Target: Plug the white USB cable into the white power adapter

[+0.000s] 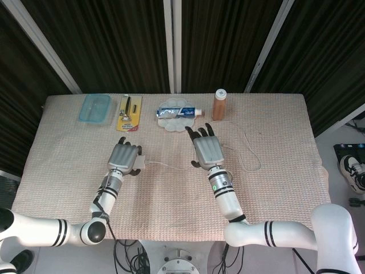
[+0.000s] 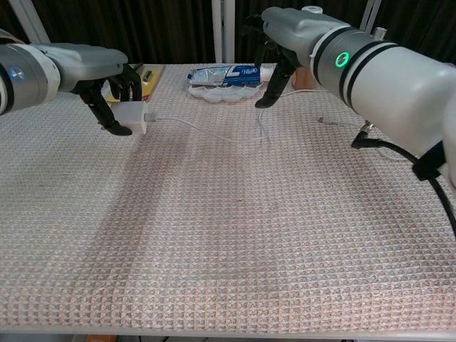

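The white power adapter (image 1: 138, 164) (image 2: 133, 117) is held low above the mat left of centre. My left hand (image 1: 122, 158) (image 2: 105, 80) holds it with fingers curled down over its left side. The white USB cable (image 1: 165, 166) (image 2: 178, 122) runs from the adapter's right face, its plug seated there, across the mat towards my right hand. That right hand (image 1: 207, 148) (image 2: 285, 39) hovers with fingers spread and holds nothing; the cable passes just below its thumb. The cable's far part (image 1: 251, 161) loops on the right, its small free end (image 2: 324, 121) lying on the mat.
Along the back edge stand a blue lidded box (image 1: 94, 107), a yellow razor pack (image 1: 129, 112), a white plate (image 1: 169, 116) with a toothpaste tube (image 1: 183, 112) (image 2: 226, 72), and a brown bottle (image 1: 219, 104). A black cable (image 2: 434, 196) hangs by my right arm.
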Robot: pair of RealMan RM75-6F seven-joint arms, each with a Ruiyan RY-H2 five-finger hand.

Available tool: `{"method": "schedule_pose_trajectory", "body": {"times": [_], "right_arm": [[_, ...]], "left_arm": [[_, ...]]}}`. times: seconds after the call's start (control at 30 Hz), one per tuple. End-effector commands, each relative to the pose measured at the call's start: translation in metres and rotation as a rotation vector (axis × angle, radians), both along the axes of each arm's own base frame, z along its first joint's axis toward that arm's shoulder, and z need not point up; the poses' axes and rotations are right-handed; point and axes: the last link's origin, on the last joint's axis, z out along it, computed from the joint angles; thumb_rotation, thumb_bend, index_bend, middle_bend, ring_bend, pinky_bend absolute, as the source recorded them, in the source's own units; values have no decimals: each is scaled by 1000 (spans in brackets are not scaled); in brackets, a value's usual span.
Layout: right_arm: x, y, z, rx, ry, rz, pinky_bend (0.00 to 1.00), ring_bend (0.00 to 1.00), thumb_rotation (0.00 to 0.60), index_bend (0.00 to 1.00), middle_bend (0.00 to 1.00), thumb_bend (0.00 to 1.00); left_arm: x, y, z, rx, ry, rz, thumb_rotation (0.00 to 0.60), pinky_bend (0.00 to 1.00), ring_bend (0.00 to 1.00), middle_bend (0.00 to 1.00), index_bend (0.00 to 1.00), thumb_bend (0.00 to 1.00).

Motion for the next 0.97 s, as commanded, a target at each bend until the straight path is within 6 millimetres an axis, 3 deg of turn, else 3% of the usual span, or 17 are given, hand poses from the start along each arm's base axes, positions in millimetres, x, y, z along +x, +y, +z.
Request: {"method": "schedule_pose_trajectory", "body": {"times": [0.03,0.13,0.27,0.37,0.5,0.63,0.77,0.97], "right_arm": [[-29,8,25,-35,9,-6,26,135,600,100,286,26],[-47,11,41,-58,-1,-20,26,128,600,100,279,26],[-70,17,62,-88,4,-28,26,128,600,99,272,31],[-92,28,81,-103,7,-37,27,128,600,99,266,39],[-130,48,113,-129,-21,-47,26,112,600,100,242,92],[-170,75,147,-125,-35,-49,26,53,600,100,189,131],[-203,105,172,-177,-35,-71,25,30,600,99,174,153],[-236,144,186,-208,-82,-138,22,18,600,99,170,180]], "left_arm": [[-17,0,-17,-56,16,30,600,47,181,382,384,196],[-19,2,-22,-60,9,35,600,24,118,305,282,193],[-24,1,-10,-21,-23,7,600,10,75,236,192,188],[-40,4,19,67,-57,-16,600,0,75,236,191,183],[-79,-3,73,245,-80,-46,600,0,75,249,203,171],[-128,-30,121,342,-40,-79,600,0,75,255,218,162],[-168,-66,156,414,-19,-49,600,0,75,253,223,163],[-192,-124,176,479,-42,23,600,0,75,253,228,164]]}}
